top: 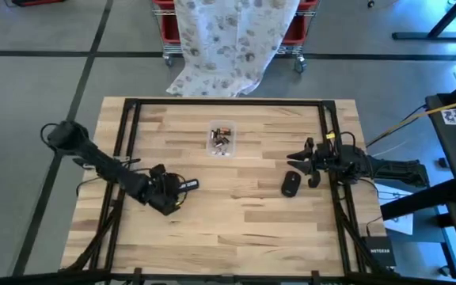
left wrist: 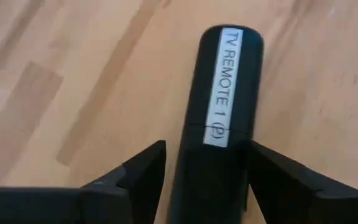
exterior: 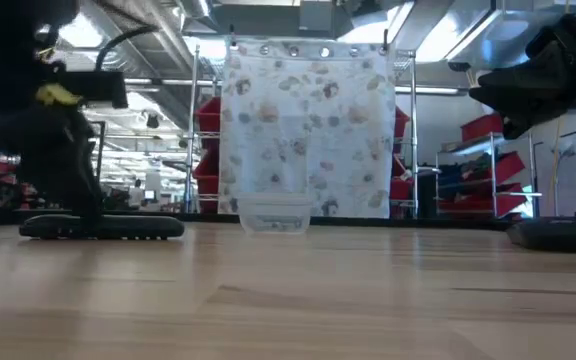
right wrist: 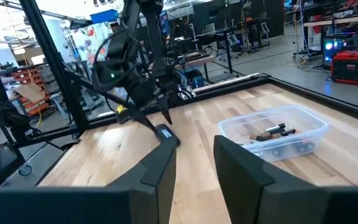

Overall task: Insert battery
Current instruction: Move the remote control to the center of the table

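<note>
A black remote [left wrist: 219, 118] with a white label reading "TV REMOTE 1 (P)" lies flat on the wooden table at the left [top: 187, 186] [exterior: 103, 228]. My left gripper [top: 171, 195] [left wrist: 207, 171] is open, one finger on each long side of the remote's near end. A clear plastic box [top: 222, 137] [right wrist: 272, 132] holding batteries stands at the table's far middle. My right gripper [top: 310, 155] [right wrist: 196, 163] hovers open and empty above the table's right side. My left gripper comes down slanting from the table's left, its fingers [left wrist: 143, 174] lying along the remote's two long sides [left wrist: 185, 168]. A thin gap seems to show at one finger. I cannot tell whether either finger touches. The remote rests flat on the table.
A dark oval object [top: 290, 184] [exterior: 558, 233] lies on the table just near my right gripper. Black frame rails [top: 331, 198] run along the table's left, right and far sides. A patterned cloth [top: 232, 39] hangs over a red cart beyond the far edge.
</note>
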You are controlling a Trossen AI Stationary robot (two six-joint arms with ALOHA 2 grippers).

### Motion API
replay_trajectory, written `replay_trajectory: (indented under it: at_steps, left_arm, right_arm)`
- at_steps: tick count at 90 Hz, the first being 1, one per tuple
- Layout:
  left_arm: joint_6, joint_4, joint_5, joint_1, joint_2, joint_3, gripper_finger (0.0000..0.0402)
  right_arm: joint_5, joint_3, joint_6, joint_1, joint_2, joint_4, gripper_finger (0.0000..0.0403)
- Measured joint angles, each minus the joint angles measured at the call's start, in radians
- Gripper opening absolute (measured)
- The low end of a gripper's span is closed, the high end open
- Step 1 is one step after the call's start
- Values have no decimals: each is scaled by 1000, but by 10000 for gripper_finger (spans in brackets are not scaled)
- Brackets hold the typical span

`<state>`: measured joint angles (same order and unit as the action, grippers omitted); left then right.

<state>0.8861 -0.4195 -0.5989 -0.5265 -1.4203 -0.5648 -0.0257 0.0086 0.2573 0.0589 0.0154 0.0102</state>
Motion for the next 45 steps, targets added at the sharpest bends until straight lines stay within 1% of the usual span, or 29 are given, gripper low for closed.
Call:
replay_trajectory:
  at_steps: [13,22,28,34,40,45]
  left_arm:
    - [-6,202,-8,2,0,113,201]
    - [-43,304,-14,4,1,167,201]
    - [-81,354,-13,9,1,189,197]
    - [-152,395,-10,20,1,203,182]
    - [-220,417,1,37,2,211,165]
    - [-261,418,14,53,2,215,163]
  right_arm:
    - [0,0,0,0,0,0,94]
    - [0,0,0,0,0,1,94]
    - [0,0,0,0,0,0,94]
    - [0,0,0,0,0,0,94]
    - [0,0,0,0,0,0,94]
    - [0,0,0,0,0,0,94]
